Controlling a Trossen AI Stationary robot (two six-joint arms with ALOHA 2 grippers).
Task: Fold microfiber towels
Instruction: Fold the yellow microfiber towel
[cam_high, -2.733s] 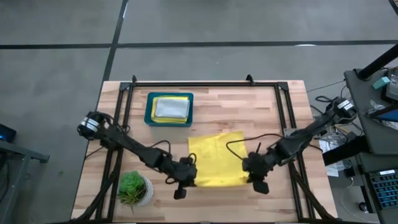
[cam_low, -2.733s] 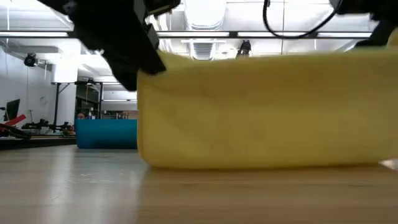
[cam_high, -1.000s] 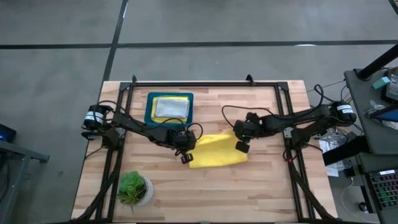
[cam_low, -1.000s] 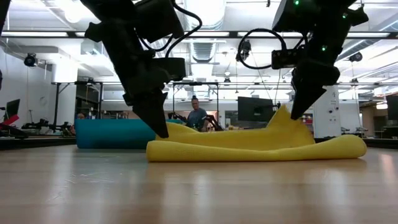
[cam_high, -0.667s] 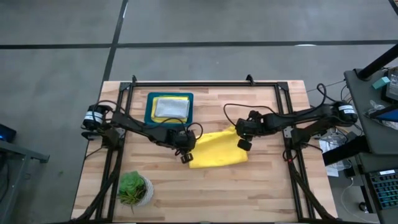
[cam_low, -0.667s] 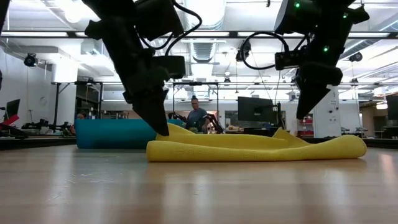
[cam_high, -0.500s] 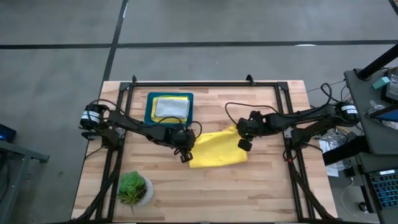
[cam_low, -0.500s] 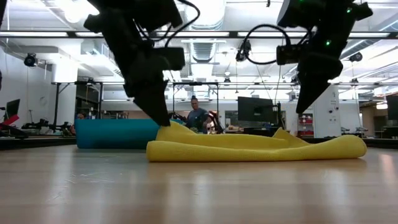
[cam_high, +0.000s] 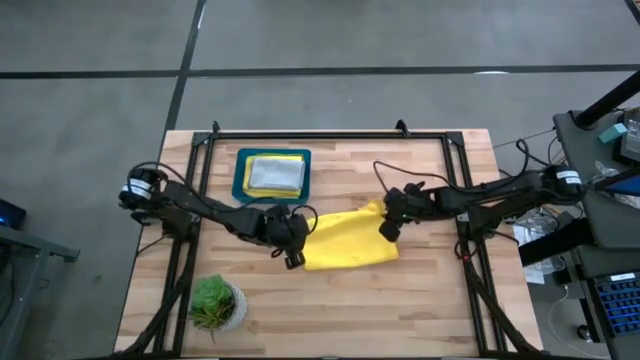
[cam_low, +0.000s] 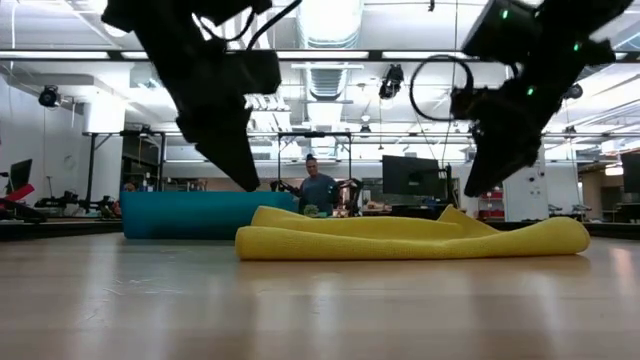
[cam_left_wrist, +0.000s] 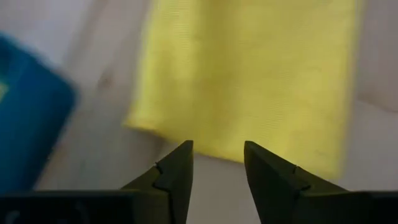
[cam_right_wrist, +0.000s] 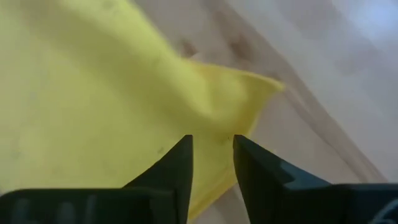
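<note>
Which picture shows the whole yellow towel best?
The high view: it shows the whole folded yellow towel from above, lying between both grippers. The low view shows only its side edge. The left wrist view and right wrist view each show just a part.

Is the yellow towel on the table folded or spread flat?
Folded. The yellow towel lies doubled on the table: the low view shows two layers, with one corner sticking up.
</note>
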